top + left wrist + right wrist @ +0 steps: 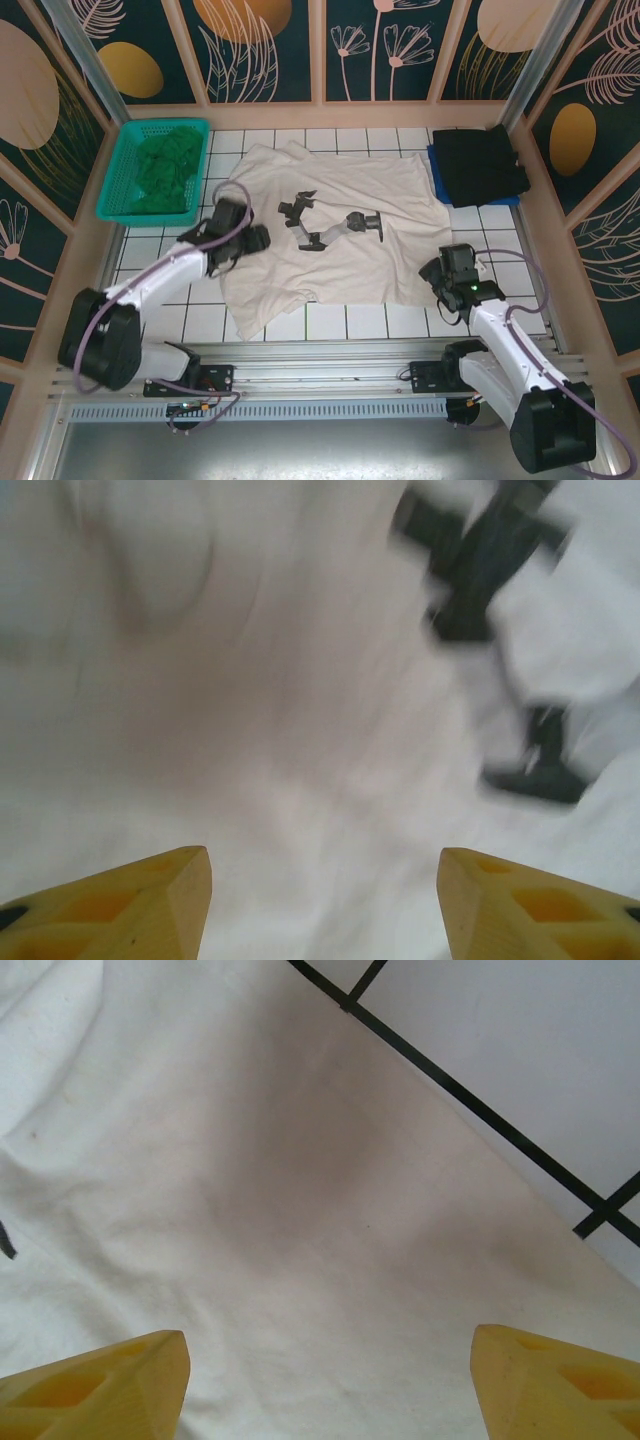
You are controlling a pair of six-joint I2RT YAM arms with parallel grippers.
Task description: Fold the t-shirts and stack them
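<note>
Four t-shirts, listed by position.

1. Cream-white t-shirt [385, 270]: spread open and mostly flat at the centre of the tiled table [200, 322], black print [320, 226] facing up. One hem corner trails toward the near left. Sleeves and edges show soft wrinkles. No fold has been made in it yet.

2. Black t-shirt [480, 165]: folded into a compact block on top of a folded blue one at the far right corner, apart from the cream one. The two read as the start of the stack.

3. Dark green t-shirt [165, 170]: bunched inside the teal basket [118, 170] at the far left, unfolded.

4. Left gripper [255, 240]: low over the left side of the cream shirt. The wrist view, though blurred, shows its yellow fingertips apart with bare cloth between them and nothing held.

5. Right gripper [438, 274]: at the right edge of the same shirt, where cloth meets tile. Its jaws are spread wide and empty.

Step in hand, as judged: the opening fold of the cream shirt, with both arms posted at opposite sides and not yet gripping.

Next move, as judged: each gripper should drop onto its own edge, pinch a single layer rather than a bunch, then lift and carry it across together so the cloth folds evenly without dragging the shirt off its place.
</note>
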